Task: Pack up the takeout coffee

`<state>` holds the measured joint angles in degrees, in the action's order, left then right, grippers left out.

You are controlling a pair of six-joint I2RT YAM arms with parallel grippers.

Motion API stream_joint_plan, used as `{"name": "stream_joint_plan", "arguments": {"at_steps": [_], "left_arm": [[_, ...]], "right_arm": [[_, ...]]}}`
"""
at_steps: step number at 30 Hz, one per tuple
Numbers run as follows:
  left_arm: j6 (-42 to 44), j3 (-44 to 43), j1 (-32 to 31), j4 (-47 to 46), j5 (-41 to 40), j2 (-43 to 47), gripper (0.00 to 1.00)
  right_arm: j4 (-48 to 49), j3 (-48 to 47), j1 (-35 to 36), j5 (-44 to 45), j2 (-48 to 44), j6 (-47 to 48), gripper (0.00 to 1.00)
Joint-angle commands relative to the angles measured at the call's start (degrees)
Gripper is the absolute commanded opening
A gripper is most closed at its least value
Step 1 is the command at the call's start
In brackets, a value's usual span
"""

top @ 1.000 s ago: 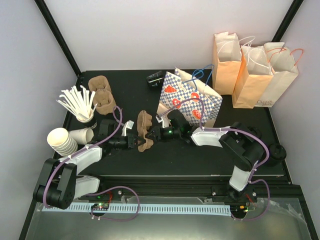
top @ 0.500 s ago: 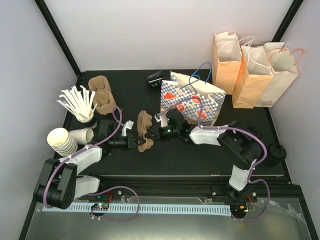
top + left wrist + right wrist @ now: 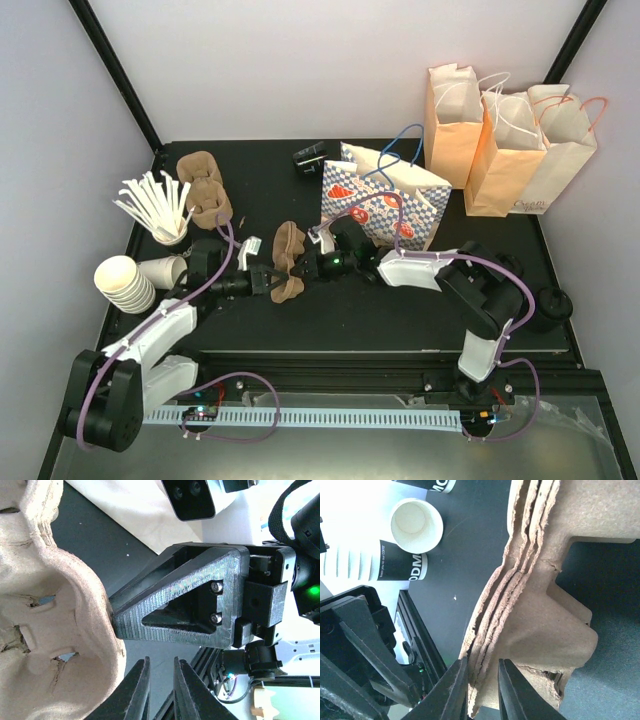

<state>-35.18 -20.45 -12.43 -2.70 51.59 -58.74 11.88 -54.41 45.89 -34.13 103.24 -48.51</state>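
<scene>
Takeout coffee (image 3: 553, 303), a small black cup with a round black lid, is seen upright at the right edge of the black table (image 3: 400, 315), near the right arm's elbow and well apart from both grippers. It is not held by anything. Brown moulded-pulp carrier stack (image 3: 290, 262) is found mid-table, between the two grippers. Right gripper (image 3: 481, 669) is clamped on the stack's layered rim, which is pinched between its fingers. Left gripper (image 3: 160, 661) is set at the stack's opposite side, jaws parted by a narrow slit with nothing seen between them; the pulp wall lies just beside one finger. Blue-and-white checked paper bag with red hearts (image 3: 385, 195) is stood upright just behind the right gripper. Three plain tan paper bags (image 3: 500, 140) are lined up at the far right corner.
</scene>
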Motion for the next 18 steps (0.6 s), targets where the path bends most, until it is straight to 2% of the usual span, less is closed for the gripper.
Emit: {"name": "stream_joint_plan", "arguments": {"at_steps": [1, 7, 13, 18], "left_arm": [[-1.1, -2.0, 0.6, 0.5, 1.2, 0.6, 0.17], [5.9, -5.0, 0.6, 11.2, -6.3, -1.0, 0.35], [3.9, -5.2, 0.6, 7.6, -5.8, -3.1, 0.53], [0.4, -5.1, 0.6, 1.9, -4.7, -6.0, 0.58]], "right_arm": [[-5.6, -0.2, -0.1, 4.2, 1.1, 1.9, 0.20], [-4.7, -0.2, 0.0, 3.2, 1.1, 1.7, 0.19], [-4.0, -0.3, 0.0, 2.6, 1.3, 1.7, 0.20], [-3.8, -0.3, 0.0, 2.2, 1.3, 1.9, 0.20]]}}
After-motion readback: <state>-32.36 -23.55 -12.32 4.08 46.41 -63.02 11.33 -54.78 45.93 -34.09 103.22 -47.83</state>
